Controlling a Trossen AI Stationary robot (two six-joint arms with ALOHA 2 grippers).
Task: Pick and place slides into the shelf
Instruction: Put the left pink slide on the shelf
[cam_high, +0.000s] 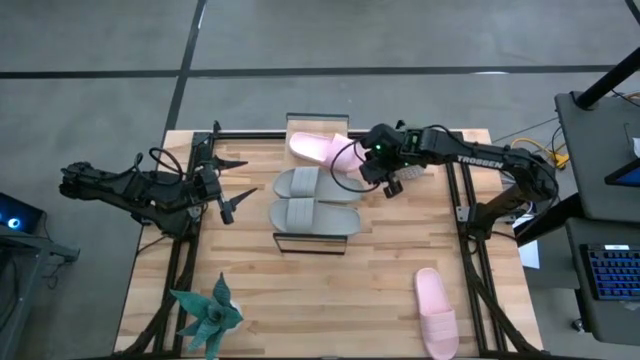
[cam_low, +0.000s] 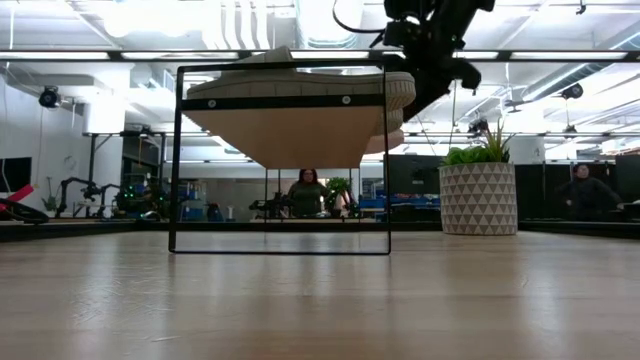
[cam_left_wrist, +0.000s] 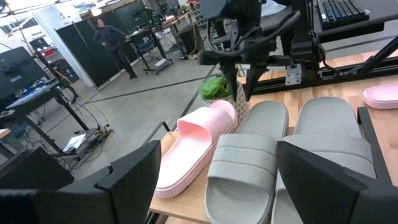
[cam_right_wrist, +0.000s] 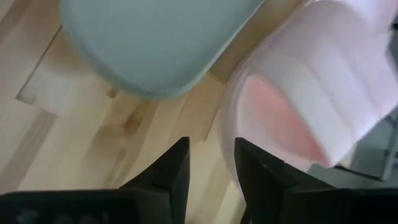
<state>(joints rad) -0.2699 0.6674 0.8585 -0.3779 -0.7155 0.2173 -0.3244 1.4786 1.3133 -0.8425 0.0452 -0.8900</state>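
Observation:
The shelf (cam_high: 312, 246) stands mid-table. On its plank top lie two grey slides (cam_high: 305, 183) (cam_high: 314, 215) side by side, with a pale pink slide (cam_high: 318, 148) at the far end. A second pink slide (cam_high: 436, 312) lies sole-down on the table at the near right. My right gripper (cam_left_wrist: 239, 87) points steeply down over the shelf's right edge. It is open by a narrow gap, above the pink slide's toe end (cam_right_wrist: 261, 106) and beside a grey heel (cam_right_wrist: 155, 56). My left gripper (cam_high: 232, 190) waits open, left of the shelf.
A potted plant (cam_high: 205, 315) stands at the table's near left corner. Black frame rails run along both table sides. Bare wood lies between the shelf and the near pink slide. People show in the room beyond the table.

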